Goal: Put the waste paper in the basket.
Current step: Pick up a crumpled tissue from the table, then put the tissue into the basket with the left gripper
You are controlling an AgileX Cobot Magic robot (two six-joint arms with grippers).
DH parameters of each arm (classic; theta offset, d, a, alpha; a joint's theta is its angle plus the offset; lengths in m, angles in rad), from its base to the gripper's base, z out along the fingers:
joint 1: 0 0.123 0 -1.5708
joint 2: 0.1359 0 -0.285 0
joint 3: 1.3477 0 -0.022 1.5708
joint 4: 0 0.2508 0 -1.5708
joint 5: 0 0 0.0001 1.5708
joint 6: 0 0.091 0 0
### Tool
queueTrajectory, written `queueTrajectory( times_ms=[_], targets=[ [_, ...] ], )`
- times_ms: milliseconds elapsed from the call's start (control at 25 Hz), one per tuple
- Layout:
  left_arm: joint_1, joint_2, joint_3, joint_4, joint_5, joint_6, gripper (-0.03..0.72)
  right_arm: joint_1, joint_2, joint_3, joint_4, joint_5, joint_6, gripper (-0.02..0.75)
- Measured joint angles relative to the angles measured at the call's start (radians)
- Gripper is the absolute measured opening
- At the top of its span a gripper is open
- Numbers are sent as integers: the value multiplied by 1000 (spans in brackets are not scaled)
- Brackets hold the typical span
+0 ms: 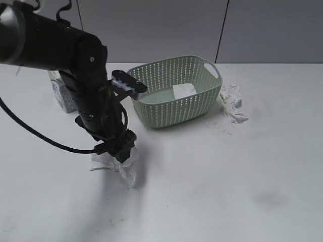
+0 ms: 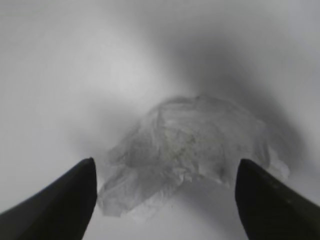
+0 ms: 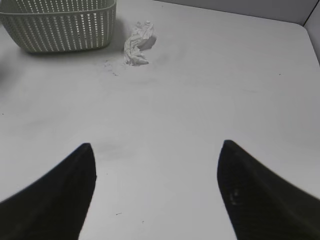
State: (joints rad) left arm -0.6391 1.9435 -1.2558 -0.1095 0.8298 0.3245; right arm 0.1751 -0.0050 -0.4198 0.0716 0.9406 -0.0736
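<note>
The pale green basket point(image 1: 176, 96) stands at the back middle of the table; it also shows in the right wrist view point(image 3: 60, 25). One flat piece of waste paper point(image 1: 184, 91) lies inside it. A second crumpled piece point(image 1: 232, 103) lies just right of the basket and shows in the right wrist view point(image 3: 138, 42). A third crumpled piece point(image 1: 123, 166) lies on the table at the front left. My left gripper point(image 1: 118, 151) hangs open right over it, its jaws point(image 2: 165, 185) on either side of the paper point(image 2: 190, 145). My right gripper point(image 3: 155, 170) is open and empty above bare table.
A small white-and-grey speckled carton point(image 1: 60, 91) stands at the back left, half hidden behind the left arm. A black cable point(image 1: 40, 136) hangs from the left arm above the table. The right arm is out of the exterior view.
</note>
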Motion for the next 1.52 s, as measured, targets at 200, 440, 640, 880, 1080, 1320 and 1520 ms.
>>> queueTrajectory(
  times_ms=[200,440,640,880,1080,1320,1520],
  targets=[
    [0,57,-1,1,-64,0,644,0,0,0,-1,0,0,573],
    [0,105,-2,1,-69,0,529,0,0,0,-1,0,0,573],
    [-1,106,-2,0,-63,0,335,0,0,0,-1,0,0,573],
    [-1,103,-3,1,-16,0,46,0,0,0,-1,0,0,573],
    [-1,23,-3,3,33,0,32,0,0,0,-1,0,0,573],
    [-1,-137,-79,2,0,0,32,0,0,0,-1,0,0,573],
    [-1,-178,-171,-13,-288,0,30,0,0,0,-1,0,0,573]
  ],
)
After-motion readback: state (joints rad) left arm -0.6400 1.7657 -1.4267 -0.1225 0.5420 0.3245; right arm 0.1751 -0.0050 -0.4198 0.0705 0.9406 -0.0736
